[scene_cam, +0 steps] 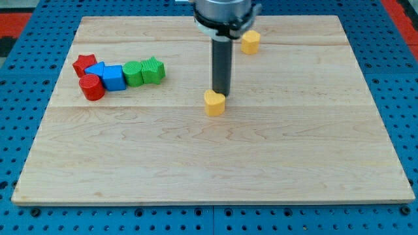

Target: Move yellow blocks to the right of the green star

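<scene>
Pale wooden board [274,163], red, blue, green blocks [117,75] clustered at view's left, two yellow blocks [214,103] near centre-top

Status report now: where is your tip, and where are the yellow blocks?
My tip touches the near yellow block. Second yellow block at the view's top. Green star far at the view's left. Nothing between.
</scene>
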### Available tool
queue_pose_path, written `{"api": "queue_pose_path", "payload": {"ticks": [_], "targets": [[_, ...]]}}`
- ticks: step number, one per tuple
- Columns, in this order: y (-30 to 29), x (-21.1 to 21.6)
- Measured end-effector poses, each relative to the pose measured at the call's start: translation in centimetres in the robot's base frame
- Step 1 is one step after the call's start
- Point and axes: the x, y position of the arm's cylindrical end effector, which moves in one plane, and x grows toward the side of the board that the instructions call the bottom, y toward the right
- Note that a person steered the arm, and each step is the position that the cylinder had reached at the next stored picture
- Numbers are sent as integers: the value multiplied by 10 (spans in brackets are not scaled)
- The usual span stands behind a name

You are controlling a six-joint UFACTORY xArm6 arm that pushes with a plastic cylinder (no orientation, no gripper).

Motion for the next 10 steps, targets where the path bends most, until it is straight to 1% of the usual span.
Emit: {"api": "queue_pose_path", "payload": {"ticks": [1, 2, 3, 4, 5, 7, 8, 9, 10], "targets": [[32, 11], [-22, 47], [-92, 44], [-61, 32], [-8, 35], [-71, 20], [-71, -5], [2, -10], [84, -90]]}}
